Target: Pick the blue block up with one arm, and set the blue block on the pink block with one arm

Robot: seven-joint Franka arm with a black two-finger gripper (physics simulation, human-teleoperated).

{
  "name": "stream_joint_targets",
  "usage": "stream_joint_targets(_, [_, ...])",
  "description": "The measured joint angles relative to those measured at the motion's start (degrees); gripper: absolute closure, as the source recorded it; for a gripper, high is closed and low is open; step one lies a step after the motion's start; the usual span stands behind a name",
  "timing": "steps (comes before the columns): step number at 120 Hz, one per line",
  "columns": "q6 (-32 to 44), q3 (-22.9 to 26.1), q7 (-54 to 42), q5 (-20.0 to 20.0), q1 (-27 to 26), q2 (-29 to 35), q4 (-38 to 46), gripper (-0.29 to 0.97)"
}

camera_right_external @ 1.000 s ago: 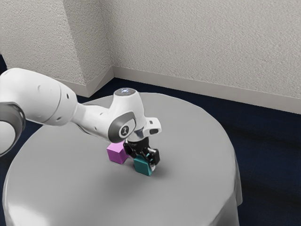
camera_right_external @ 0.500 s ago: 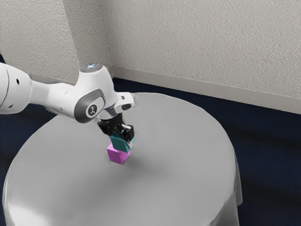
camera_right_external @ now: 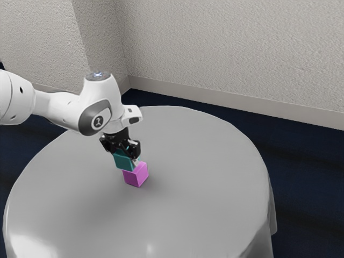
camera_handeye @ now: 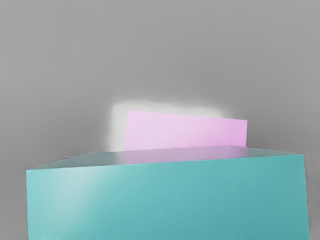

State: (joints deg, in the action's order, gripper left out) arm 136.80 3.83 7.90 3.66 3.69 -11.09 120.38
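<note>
Currently, your jaws are closed on the blue block. They grip its upper part from two sides and stand only as far apart as the block is wide. The block is clear of the tabletop. It hangs at the upper edge of the pink block, set off toward the exterior view's left rather than centred, and it appears tilted rather than level.

Findings on risk:
- Letting go here would likely put only part of the blue block's underside on the pink one. It could then tip and slide off on the exterior view's left side. The cause would be the offset, made worse by the tilt.
- Lowering further without correcting could drive a bottom corner into the pink block's top edge. That might push the pink block across the tabletop or twist the blue block in your grip.
- My judgement is that you need a short shift toward the exterior view's right before you place it.

Findings on visibility:
- Neither view shows whether the two blocks touch or a thin gap separates them.
- The arm covers much of the jaws, so the exact contact on the block's faces is hard to read.
- In the wrist view the blue block is cut off at the lower edge and covers most of the pink block behind it.
</note>
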Motion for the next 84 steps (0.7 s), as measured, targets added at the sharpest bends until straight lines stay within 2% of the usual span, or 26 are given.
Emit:
stream_joint_targets(19, [-0.13, 0.02, -0.36, 0.05, 0.87, -2.28, -2.49, 0.41])
stream_joint_targets(84, [-0.08, 1.9, -3.04, 1.13, 0.42, -2.46, -2.65, 0.41])
